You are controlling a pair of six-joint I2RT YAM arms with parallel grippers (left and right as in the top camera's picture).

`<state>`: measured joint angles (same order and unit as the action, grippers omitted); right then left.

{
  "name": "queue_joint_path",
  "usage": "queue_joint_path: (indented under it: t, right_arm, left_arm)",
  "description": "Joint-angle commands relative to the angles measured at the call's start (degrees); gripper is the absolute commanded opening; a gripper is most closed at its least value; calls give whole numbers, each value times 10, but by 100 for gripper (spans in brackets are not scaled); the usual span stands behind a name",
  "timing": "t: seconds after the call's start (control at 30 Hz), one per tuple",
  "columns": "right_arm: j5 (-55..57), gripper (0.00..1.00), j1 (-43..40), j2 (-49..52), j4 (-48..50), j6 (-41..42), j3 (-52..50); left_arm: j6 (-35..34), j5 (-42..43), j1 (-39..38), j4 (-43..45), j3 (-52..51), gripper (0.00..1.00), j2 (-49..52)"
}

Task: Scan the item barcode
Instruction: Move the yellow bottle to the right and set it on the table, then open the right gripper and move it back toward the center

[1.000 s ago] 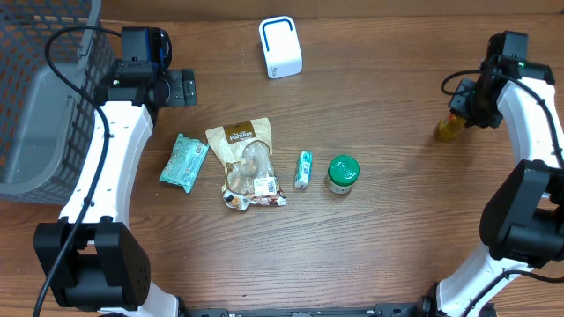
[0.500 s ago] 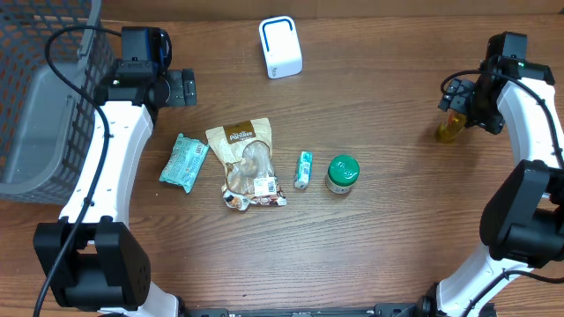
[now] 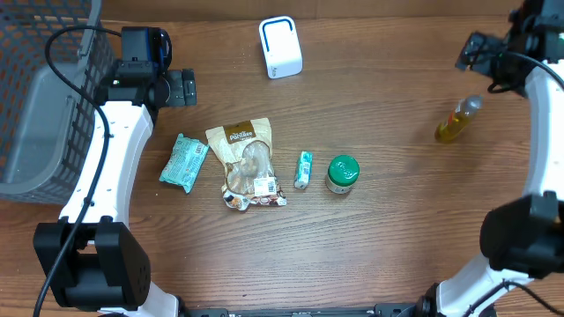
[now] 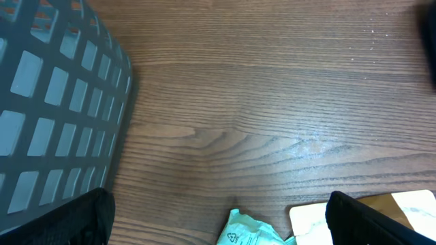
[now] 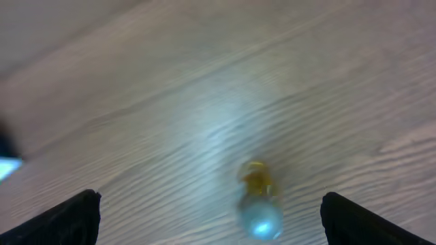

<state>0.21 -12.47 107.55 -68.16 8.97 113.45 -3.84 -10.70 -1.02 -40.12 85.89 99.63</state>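
A small yellow bottle (image 3: 456, 121) with a clear cap stands upright and free on the right side of the wooden table. My right gripper (image 3: 477, 52) hangs open behind and above it. The right wrist view is blurred and looks down on the bottle (image 5: 257, 197) between the spread jaws of the right gripper (image 5: 211, 221), which touch nothing. The white scanner (image 3: 280, 47) stands at the back centre. My left gripper (image 3: 181, 87) is open and empty at the back left, above bare wood. No barcode can be made out on the bottle.
In mid-table lie a teal packet (image 3: 183, 162), a brown snack bag (image 3: 247, 163), a small teal pack (image 3: 303, 169) and a green-lidded jar (image 3: 343, 173). A grey mesh basket (image 3: 35, 97) fills the left edge, close beside the left arm.
The right gripper opened, let go of the yellow bottle and pulled up and toward the back right. The bottle stays standing where it was. The left arm has not moved.
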Motion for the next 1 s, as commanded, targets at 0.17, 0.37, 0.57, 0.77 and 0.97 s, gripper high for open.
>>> queue_joint_path:
  t: [0.17,0.37,0.57,0.77,0.97]
  right_arm:
    - [-130,100,62,-17,-75,-2,13]
    - [-159,100,120,-17,-95,0,13]
    - [-165,100,185,-17,-107,1,8]
    - [-164,100,245,-17,-106,22,-19]
    - [-164,100,290,-17,-94,22,-40]
  left_arm:
    - [13,-2,-2,0,12,99,-10]
    - [13,-2,-2,0,12,100,-10]
    - [13,-2,-2,0,12,100,-10]
    - [13,-2,-2,0,12,99,-10]
    - [13,-2,-2,0,12,100,-10]
